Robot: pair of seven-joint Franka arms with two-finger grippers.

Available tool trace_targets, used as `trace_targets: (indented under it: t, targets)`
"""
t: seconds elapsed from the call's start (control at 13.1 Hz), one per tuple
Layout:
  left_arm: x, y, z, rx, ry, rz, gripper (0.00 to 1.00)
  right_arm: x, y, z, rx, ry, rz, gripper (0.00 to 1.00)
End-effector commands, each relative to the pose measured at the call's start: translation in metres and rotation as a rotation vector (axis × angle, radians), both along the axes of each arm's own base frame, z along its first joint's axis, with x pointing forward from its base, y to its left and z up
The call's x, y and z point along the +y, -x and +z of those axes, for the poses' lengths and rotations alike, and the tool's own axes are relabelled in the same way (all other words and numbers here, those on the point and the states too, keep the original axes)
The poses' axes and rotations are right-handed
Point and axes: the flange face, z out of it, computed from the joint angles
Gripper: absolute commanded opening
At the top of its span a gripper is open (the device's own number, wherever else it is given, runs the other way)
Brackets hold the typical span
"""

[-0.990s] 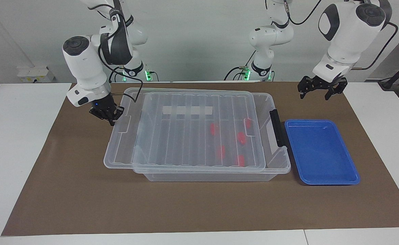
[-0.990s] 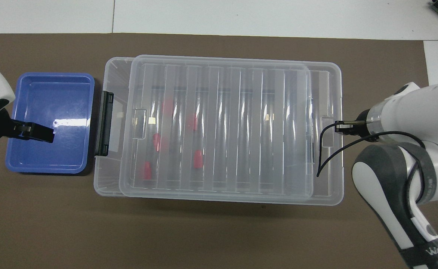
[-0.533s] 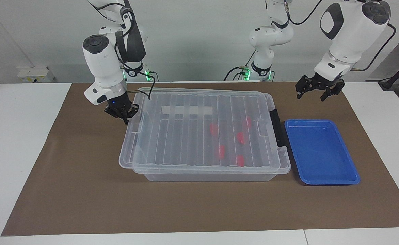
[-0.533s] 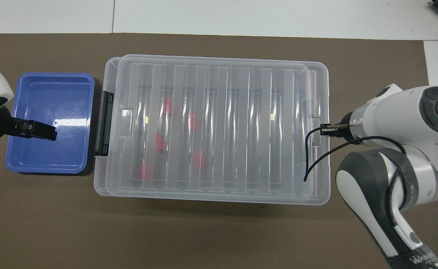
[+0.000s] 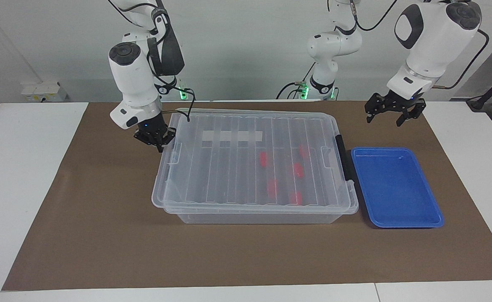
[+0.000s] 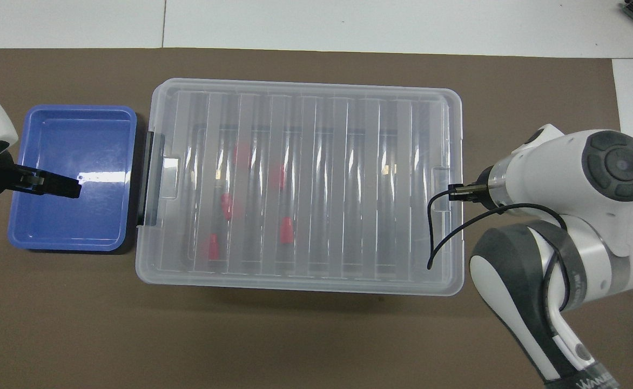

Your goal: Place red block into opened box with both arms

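Five red blocks [image 5: 263, 160] lie inside the box [image 5: 254, 216], seen through the clear lid [image 5: 229, 167], grouped toward the left arm's end of the box. The lid sits almost square over the box; the black handle [image 5: 341, 157] shows at the end next to the blue tray [image 5: 397, 188].

My right pincer [image 5: 158, 140], fingertips clamped on the lid's end edge, stands at the right arm's end of the box. I judge the step in hand to be seating the lid by pushing it along the box.

To do this well:
1. I keep the closed fingertips low against the lid's rim, not over it, so they do not ride up onto the ribs.
2. I push straight along the box's long axis, so the lid does not skew.
3. I stop once the lid's edges match the box rim all round.

My left pincer [image 5: 391, 112], fingers apart and empty, hangs high above the tray and waits.
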Motion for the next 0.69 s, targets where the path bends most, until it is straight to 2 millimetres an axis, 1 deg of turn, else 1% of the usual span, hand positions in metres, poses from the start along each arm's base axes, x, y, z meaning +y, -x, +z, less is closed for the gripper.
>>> trace_targets:
  t: [0.0, 0.08, 0.23, 0.3, 0.38, 0.53, 0.61]
  targets:
    - [-0.001, 0.01, 0.0, -0.011, 0.003, -0.015, 1.0, 0.002, 0.004, -0.001, -0.013, -0.021, -0.016, 0.0]
    - [0.0, 0.01, 0.002, -0.014, 0.003, -0.013, 1.0, 0.002, 0.004, -0.001, -0.013, -0.021, -0.014, 0.0]
    - [-0.005, 0.009, 0.004, -0.017, 0.003, -0.014, 1.0, 0.005, 0.005, -0.001, -0.013, -0.021, -0.006, 0.0]
    - [-0.012, 0.01, 0.004, -0.015, 0.003, -0.024, 1.0, 0.006, 0.005, -0.001, -0.013, -0.021, -0.005, 0.0]
    - [-0.024, 0.01, 0.005, -0.021, 0.003, -0.044, 1.0, 0.006, 0.005, -0.001, -0.013, -0.021, -0.003, 0.0]
    - [-0.03, 0.01, 0.006, -0.035, 0.004, -0.055, 1.0, 0.006, 0.005, 0.0, -0.014, -0.021, -0.003, 0.0]
    - [-0.038, 0.011, 0.006, -0.033, 0.004, -0.07, 1.0, 0.006, 0.005, -0.001, -0.013, -0.02, -0.002, 0.0]
